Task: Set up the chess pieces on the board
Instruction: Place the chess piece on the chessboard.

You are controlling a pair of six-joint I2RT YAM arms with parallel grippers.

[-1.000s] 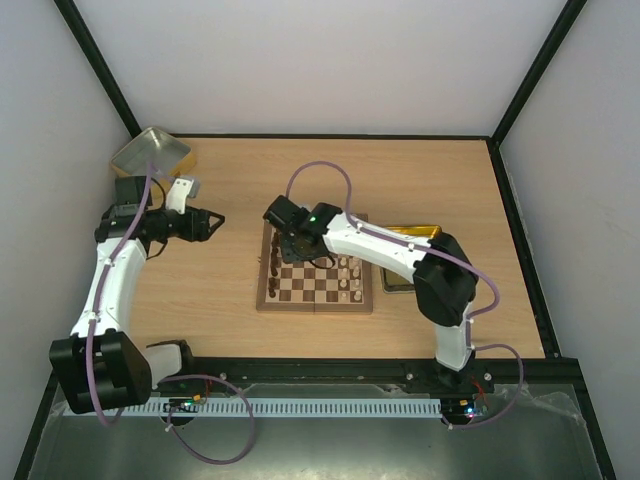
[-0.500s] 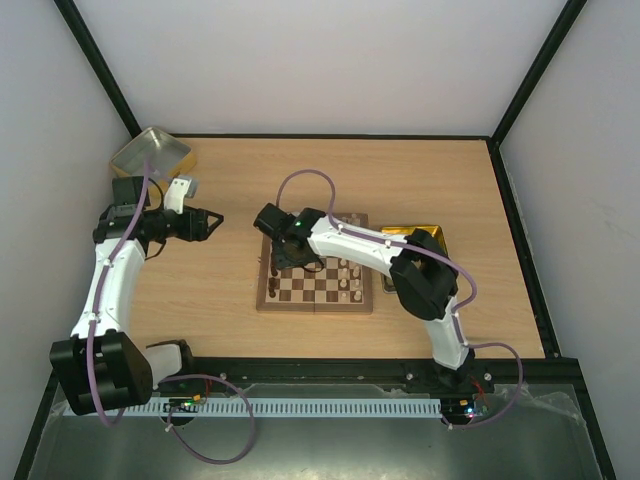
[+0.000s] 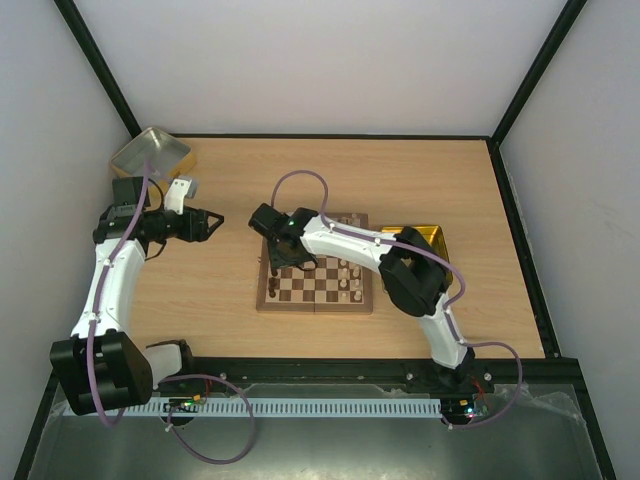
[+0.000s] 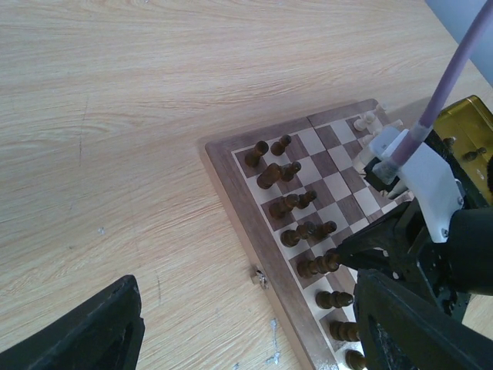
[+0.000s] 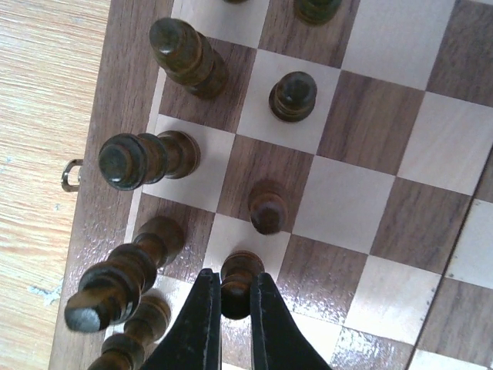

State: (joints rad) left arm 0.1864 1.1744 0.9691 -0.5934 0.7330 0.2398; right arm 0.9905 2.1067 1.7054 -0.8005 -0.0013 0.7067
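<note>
Base of dark piece (image 5: pixel 238 267) hidden by shut right claw (image 5: pixel 232 284)

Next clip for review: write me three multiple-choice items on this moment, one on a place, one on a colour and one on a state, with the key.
1. Seen from above, where does the gold tray lie relative to the board?
A. To its left
B. To its right
C. On top of it

2. What colour is the chess piece just below the fingers of the right claw?
A. Dark brown
B. Pale cream
C. Red

3. How does the left claw stand?
A. Shut on a piece
B. Shut and empty
C. Open, gripping nothing

Key:
1 B: the top view shows the tray just past the board's right edge.
2 A: the right wrist view shows a dark brown piece just below the two fingers.
3 C: the left wrist view shows its fingers wide apart with nothing held.
</note>
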